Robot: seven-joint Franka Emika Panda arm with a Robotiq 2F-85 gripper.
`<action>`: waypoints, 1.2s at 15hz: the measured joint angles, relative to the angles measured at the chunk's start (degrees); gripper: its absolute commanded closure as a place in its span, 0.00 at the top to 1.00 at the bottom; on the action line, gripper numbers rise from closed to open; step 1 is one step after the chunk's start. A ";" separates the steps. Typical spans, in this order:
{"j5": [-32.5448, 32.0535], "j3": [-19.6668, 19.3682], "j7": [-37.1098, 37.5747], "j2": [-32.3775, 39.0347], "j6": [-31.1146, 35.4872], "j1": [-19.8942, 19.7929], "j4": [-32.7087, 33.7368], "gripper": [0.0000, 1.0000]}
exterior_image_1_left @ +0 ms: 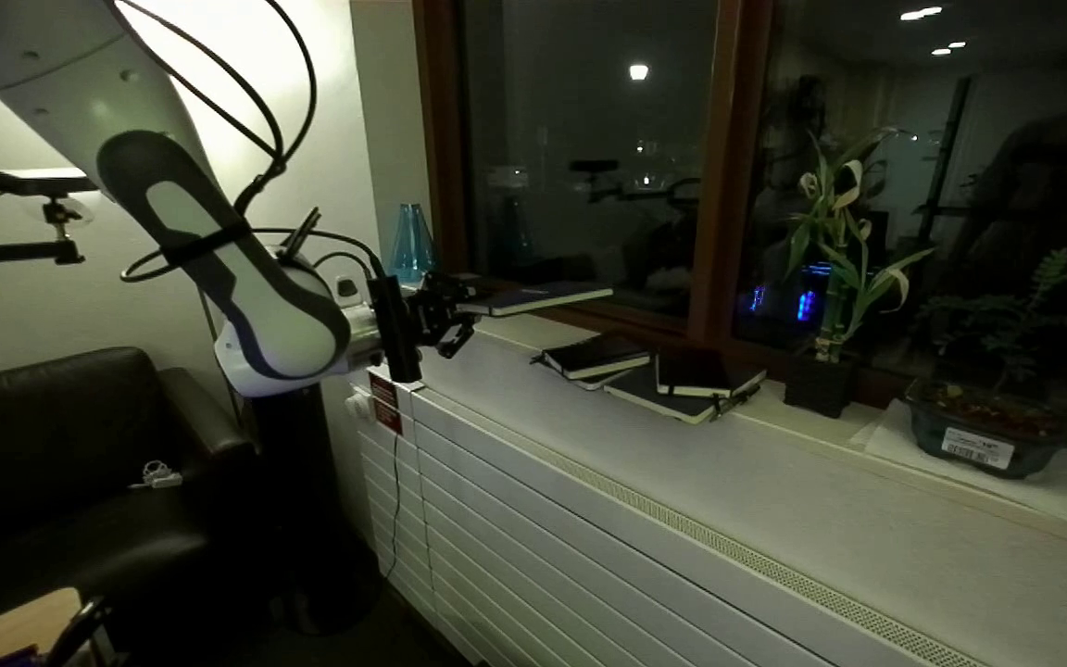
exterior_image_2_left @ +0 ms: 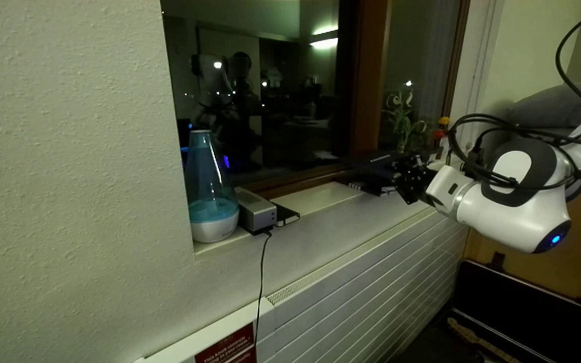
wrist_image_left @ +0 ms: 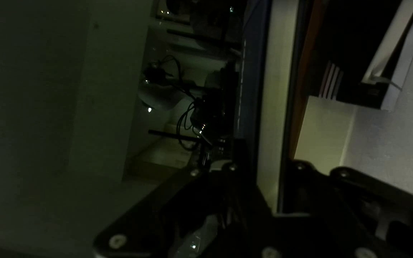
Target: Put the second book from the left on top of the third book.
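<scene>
Gripper (wrist_image_left: 268,166) is clenched on the bluish book (exterior_image_1_left: 541,298), presumably the second, aloft above the windowsill (exterior_image_2_left: 318,199); judged light, stiff, possibly slippery; hold best taken mid-edge, across both covers.

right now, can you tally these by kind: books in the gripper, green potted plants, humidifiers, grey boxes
Held book: 1
Green potted plants, a tall one and a low one: 2
Humidifier: 1
Grey box: 1
Total: 5
</scene>
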 measured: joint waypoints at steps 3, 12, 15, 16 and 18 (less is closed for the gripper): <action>0.00 0.99 1.05 -0.94 2.69 0.13 0.03 0.05; 0.04 0.76 8.96 -1.58 9.30 -0.15 1.86 0.05; 0.09 -0.35 12.28 -1.21 10.31 -0.72 2.86 0.05; 0.16 -0.62 13.36 -0.91 10.67 -0.93 3.34 0.05; 0.20 -0.78 14.43 -0.16 11.57 -1.02 4.57 0.05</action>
